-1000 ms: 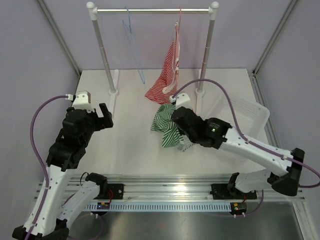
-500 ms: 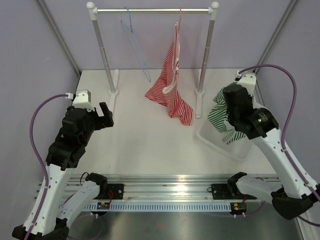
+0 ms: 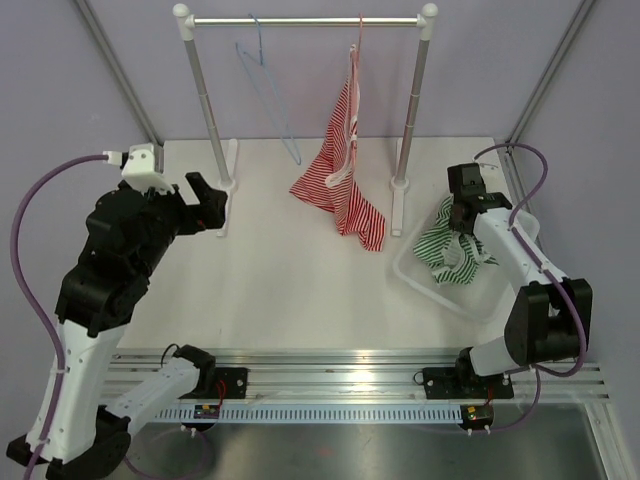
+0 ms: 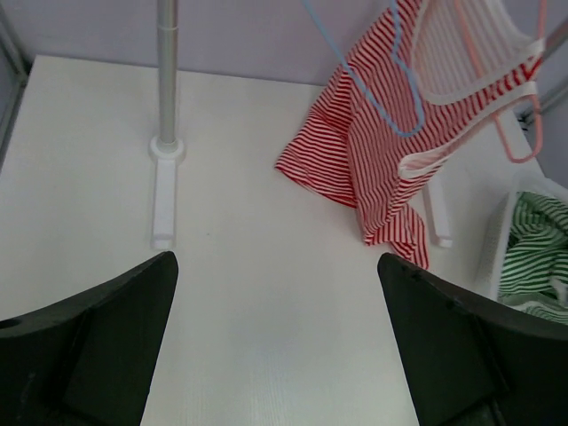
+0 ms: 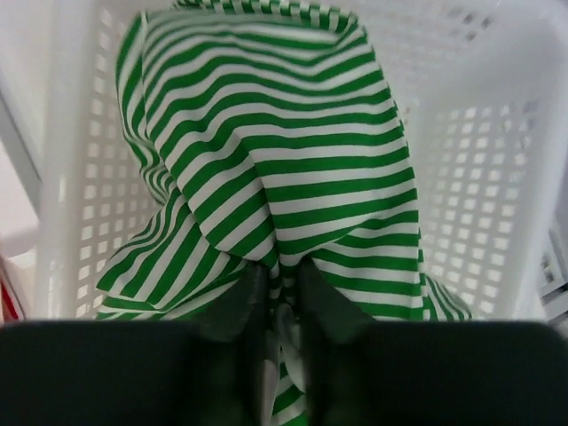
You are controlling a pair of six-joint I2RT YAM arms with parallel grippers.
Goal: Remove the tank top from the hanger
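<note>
A metal clothes rail [image 3: 300, 20] spans the top of the overhead view. Upper centre, a red-and-white striped tank top [image 3: 345, 190] hangs from it on a pink wire hanger [image 3: 357, 50]. At right, a green-and-white striped garment [image 5: 293, 160] drapes into a white perforated plastic basket [image 5: 67, 204], being let go by the right gripper [image 5: 282, 275]. At left, the left gripper [image 4: 275, 262] gapes wide.

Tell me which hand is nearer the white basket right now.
Right. The right hand is over the white basket, letting go of the green striped top in it. The left hand sits open across the table, beside the rack's left post, far from it.
</note>
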